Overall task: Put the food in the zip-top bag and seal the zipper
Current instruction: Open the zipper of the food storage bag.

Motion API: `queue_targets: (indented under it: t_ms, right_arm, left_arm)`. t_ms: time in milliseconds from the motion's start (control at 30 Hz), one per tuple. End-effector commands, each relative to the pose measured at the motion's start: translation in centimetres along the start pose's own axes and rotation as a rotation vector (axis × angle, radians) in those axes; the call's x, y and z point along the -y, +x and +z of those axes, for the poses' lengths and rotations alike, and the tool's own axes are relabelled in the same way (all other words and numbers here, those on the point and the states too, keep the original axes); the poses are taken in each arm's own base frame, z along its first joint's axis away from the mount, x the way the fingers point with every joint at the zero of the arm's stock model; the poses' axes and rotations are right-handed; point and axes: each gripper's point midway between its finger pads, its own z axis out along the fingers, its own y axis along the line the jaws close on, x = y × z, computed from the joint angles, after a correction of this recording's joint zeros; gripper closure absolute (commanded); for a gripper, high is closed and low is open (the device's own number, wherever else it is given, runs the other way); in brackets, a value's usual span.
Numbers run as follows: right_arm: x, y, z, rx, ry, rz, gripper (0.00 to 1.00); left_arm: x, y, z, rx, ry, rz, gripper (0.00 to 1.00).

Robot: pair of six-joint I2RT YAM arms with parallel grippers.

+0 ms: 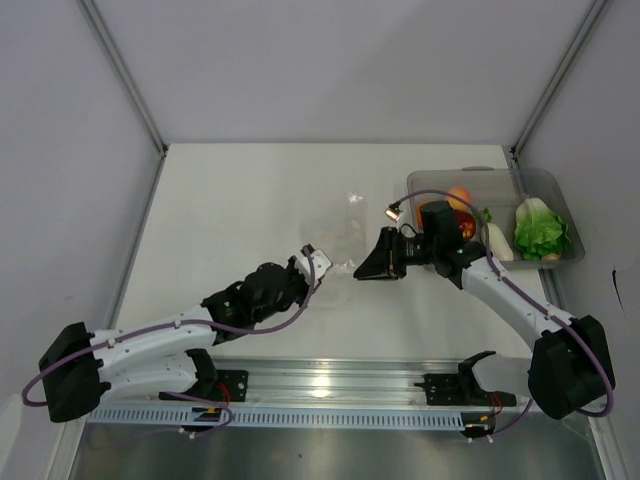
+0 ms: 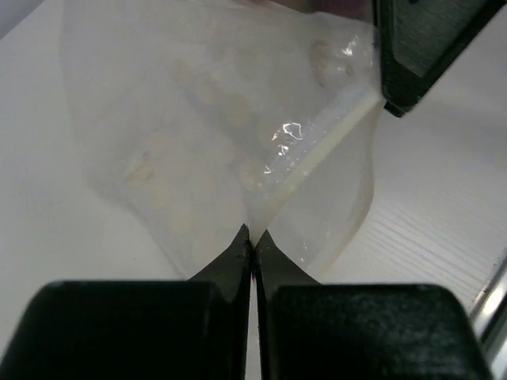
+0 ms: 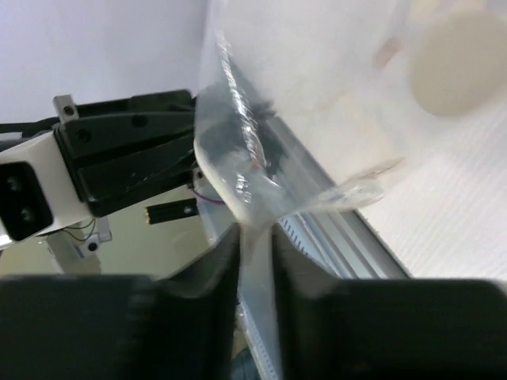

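Observation:
The clear zip-top bag (image 1: 345, 232) is held up off the table between both arms. My left gripper (image 1: 320, 262) is shut on the bag's lower edge, and its fingertips (image 2: 242, 247) pinch the film where the zipper (image 2: 317, 152) strip runs in. My right gripper (image 1: 362, 268) is close beside it on the same edge. Its jaws stand slightly apart with the bag's edge (image 3: 255, 207) hanging in the gap. A round beige shape (image 3: 455, 67) shows through the film. The rest of the food lies in the tray: orange (image 1: 459, 197), dark red fruit (image 1: 466, 228), white radish (image 1: 497, 241), green cabbage (image 1: 541, 229).
The rigid clear tray (image 1: 430, 181) stands at the table's right side against the frame post. The aluminium base rail (image 1: 330, 385) runs along the near edge under both arms. White enclosure walls close in the left, back and right.

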Motion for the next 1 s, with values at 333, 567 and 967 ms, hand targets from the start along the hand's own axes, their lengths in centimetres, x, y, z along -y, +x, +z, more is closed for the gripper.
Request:
queue_targets:
  t_ms: [333, 567, 967]
  right_arm:
    - [0.9, -5.5, -0.9, 0.123, 0.254, -0.200, 0.01]
    - [1.2, -5.0, -1.4, 0.208, 0.449, -0.275, 0.01]
    - [-3.9, -0.5, -1.0, 0.346, 0.384, -0.416, 0.01]
  left_arm:
    - [-1.0, -1.0, -6.9, -0.239, -0.148, -0.511, 1.00]
    - [-0.9, -5.0, -7.7, -0.235, -0.123, -0.574, 0.99]
    - [1.3, -6.9, -5.0, -0.383, -0.054, -0.588, 0.99]
